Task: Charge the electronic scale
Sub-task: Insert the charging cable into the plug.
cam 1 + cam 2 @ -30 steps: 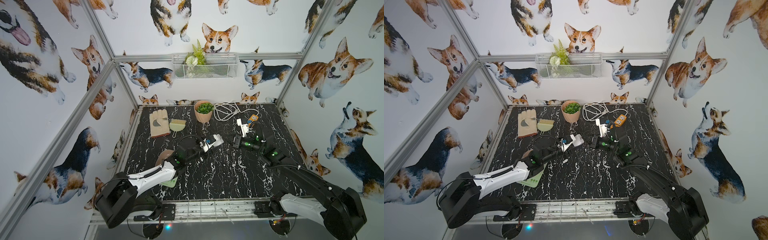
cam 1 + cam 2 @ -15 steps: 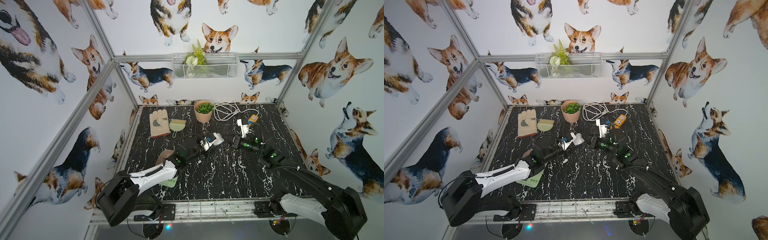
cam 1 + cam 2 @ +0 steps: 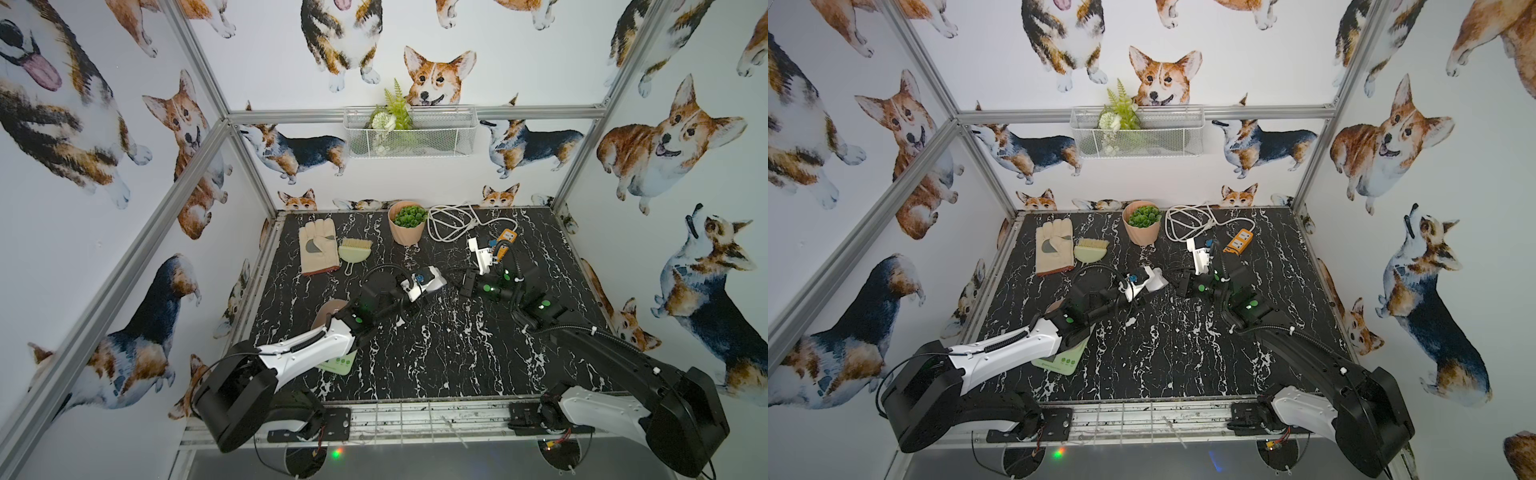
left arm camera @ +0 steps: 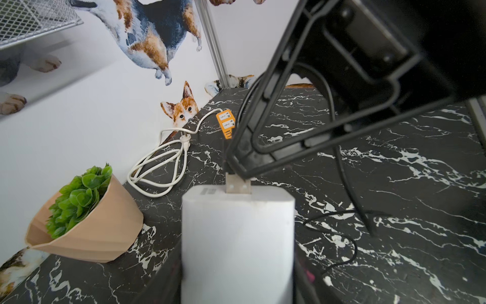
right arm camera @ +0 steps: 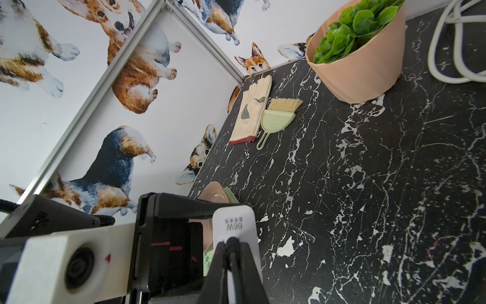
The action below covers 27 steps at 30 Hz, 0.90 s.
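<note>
left gripper (image 3: 428,279) clamps a white charger (image 4: 236,237), held off the table (image 3: 457,365). right gripper (image 5: 232,247) pinches a black cable's plug (image 4: 238,185), which touches the charger's end. scale (image 3: 338,363) lies under the left arm.

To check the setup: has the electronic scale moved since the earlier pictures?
No. The electronic scale lies as far from the glove as before.

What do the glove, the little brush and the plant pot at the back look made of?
Glove: cream leather or suede-like fabric, matte, with a grey palm patch and red cuff hem.
Brush: pale-green moulded plastic; tan bristles, fibre unclear.
Pot: peach, faceted, matte; plastic or ceramic, cannot tell which.
</note>
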{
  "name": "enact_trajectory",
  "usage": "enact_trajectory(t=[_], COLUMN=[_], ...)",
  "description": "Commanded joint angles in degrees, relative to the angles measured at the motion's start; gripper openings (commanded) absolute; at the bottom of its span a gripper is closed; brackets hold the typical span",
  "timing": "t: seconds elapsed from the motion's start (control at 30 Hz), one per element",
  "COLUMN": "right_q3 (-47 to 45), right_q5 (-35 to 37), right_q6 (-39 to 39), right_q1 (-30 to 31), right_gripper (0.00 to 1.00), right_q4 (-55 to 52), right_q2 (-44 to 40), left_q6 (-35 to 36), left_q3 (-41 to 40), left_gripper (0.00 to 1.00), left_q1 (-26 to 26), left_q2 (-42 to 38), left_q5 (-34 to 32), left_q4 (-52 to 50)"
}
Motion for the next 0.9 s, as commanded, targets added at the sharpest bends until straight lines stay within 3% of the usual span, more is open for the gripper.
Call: enact_trajectory(t=[0.0,0.43,0.87], right_q3=[-0.32,-2.75,-1.65], right_q5=[-1.76,0.26,-0.81], right_q6=[-0.1,2.69,1.31], right_q1=[0.28,0.97,1.03], right_gripper=[0.0,0.0,0.0], right_q4=[-1.92,3.64,0.52], right_q2=[0.55,-0.5,-0.02], left_q6=[0.88,-4.27,-4.86], left_q3=[0.65,0.5,0.44], left_gripper=[0.19,0.18,0.17], left_q1=[-0.04,0.1,0.1], left_q2=[-0.42,0.13,0.93], left_q5=[0.46,-1.85,-0.42], left_q4=[3.45,8.36,10.07])
